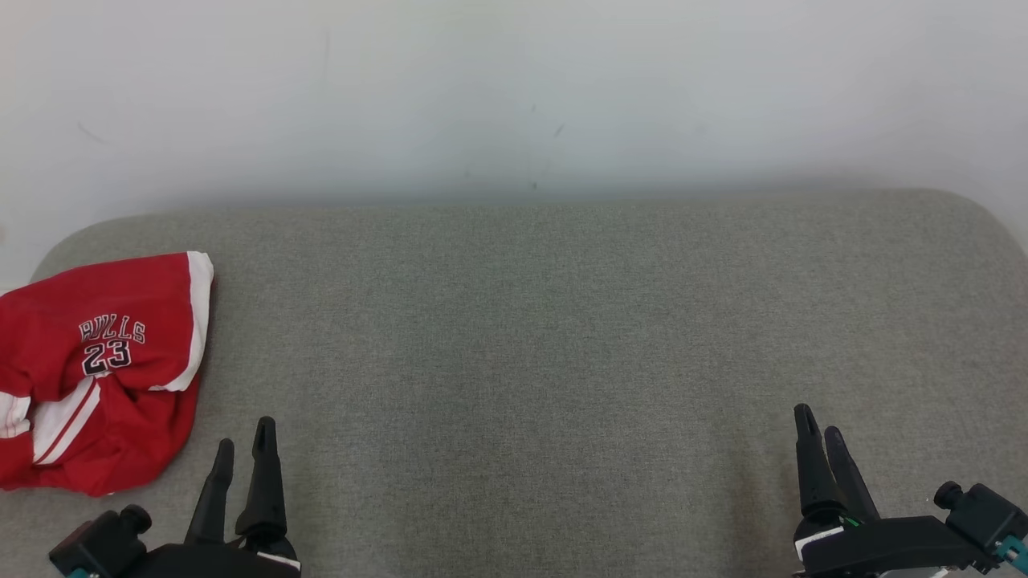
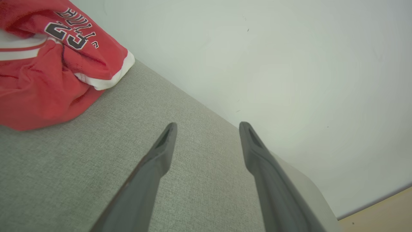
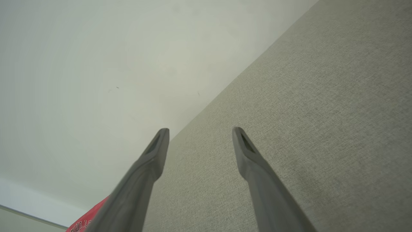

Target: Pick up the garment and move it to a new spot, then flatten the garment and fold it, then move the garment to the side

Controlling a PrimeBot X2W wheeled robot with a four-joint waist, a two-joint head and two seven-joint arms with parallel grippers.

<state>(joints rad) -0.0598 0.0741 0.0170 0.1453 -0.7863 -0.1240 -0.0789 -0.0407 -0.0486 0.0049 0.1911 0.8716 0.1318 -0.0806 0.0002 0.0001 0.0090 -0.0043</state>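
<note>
Pointing forward at the near edge, left hand [image 1: 245, 433] and right hand [image 1: 817, 419] are both spread, holding nothing; just beyond the left hand, at the grey fabric counter's [image 1: 522, 321] left edge, lies a crumpled red garment [image 1: 104, 369] — likely light, limp, slightly slick; its white-trimmed hem looks easiest to pinch; behind stands a pale wall [image 1: 514, 96].

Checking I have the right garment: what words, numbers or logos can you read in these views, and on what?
"BULLS": arched dark letters on the red garment.
"23": directly below, same garment.
Right wrist view: the same lettering, cut off at the frame edge, not fully readable.
No other text.
</note>
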